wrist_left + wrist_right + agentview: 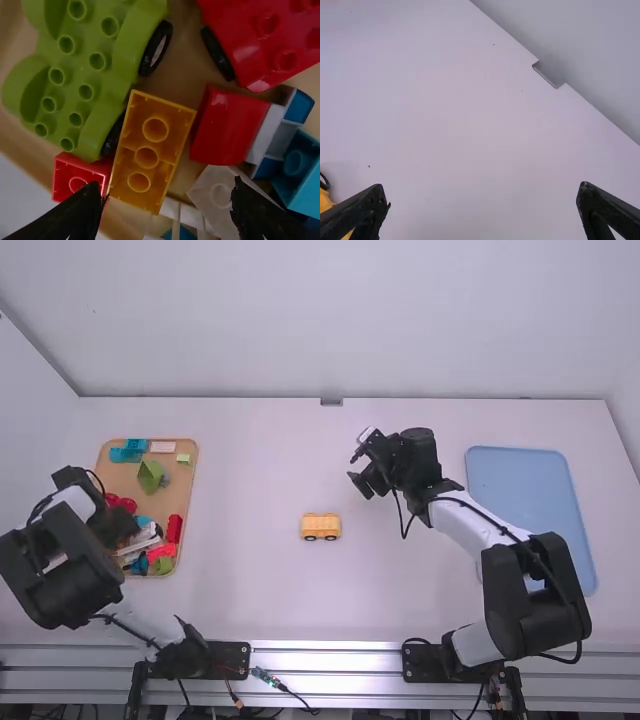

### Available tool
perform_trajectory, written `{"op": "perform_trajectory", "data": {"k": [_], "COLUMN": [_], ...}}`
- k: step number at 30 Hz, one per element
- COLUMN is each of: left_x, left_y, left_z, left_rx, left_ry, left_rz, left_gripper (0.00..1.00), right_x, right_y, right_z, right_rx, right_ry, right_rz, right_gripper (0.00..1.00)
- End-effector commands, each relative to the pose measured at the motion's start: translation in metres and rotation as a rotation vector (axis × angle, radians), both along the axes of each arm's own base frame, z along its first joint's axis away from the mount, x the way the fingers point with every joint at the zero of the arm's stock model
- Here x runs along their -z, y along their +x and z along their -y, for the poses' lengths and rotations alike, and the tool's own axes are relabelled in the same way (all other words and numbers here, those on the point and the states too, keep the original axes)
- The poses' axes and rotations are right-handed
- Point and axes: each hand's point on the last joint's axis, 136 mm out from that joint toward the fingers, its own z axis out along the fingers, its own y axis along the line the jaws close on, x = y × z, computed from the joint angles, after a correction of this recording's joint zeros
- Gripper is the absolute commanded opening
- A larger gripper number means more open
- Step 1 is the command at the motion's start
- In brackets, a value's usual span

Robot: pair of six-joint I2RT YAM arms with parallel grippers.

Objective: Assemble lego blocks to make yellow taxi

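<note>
The yellow car [321, 528] stands near the middle of the table [260, 590], two of its dark wheels showing on the side towards the near edge. To its right and farther towards the far edge, the right end effector [353, 468] is well apart from the car, spread and released.

Near the table's left edge lies a tan tray [118, 480] of mixed blocks. In the left wrist view, a yellow block [147, 156] lies among them with its hollow underside up, between the green chassis [85, 75] and a glossy red block [227, 125]. A small red block [80, 179] is just beside its end; the red chassis [270, 40], a white block [215, 195] and a turquoise block [300, 170] are close around. The left end effector [117, 525] is over the tray's near half, its fingers apart and gripping nothing.

A blue tray [520, 480] lies along the table's right edge.
</note>
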Motion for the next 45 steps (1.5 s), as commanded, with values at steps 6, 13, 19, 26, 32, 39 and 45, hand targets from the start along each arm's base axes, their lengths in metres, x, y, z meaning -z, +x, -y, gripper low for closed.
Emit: {"op": "perform_trajectory", "data": {"k": [6,13,19,26,32,39,45], "left_x": [-0.009,-0.008,-0.009,-0.010,-0.009,0.002,0.008], "left_y": [-0.002,-0.001,0.010,0.012,0.009,0.006,0.002], "left_z": [-0.006,-0.006,0.002,0.002,-0.003,-0.007,-0.007], "left_rx": [-0.007,0.022,0.077,0.090,0.091,0.080,0.076], "left_ry": [0.010,-0.087,-0.129,-0.121,-0.100,-0.060,-0.042], "left_rz": [0.028,0.130,0.184,0.187,0.179,0.173,0.168], "left_gripper": [0.70,0.70,0.69,0.57,0.57,0.58,0.58], "right_x": [-0.019,-0.019,-0.019,-0.018,-0.018,-0.018,-0.018], "right_y": [0.007,0.008,0.007,0.006,0.007,0.006,0.007], "right_z": [0.001,0.000,0.000,-0.002,0.001,-0.001,0.000], "right_rx": [0.007,0.006,0.002,0.000,0.006,0.003,0.005], "right_ry": [0.015,0.016,0.017,0.014,0.014,0.014,0.014], "right_rz": [0.042,0.046,0.041,0.040,0.039,0.039,0.039], "right_gripper": [1.00,1.00,1.00,1.00,1.00,1.00,1.00]}}
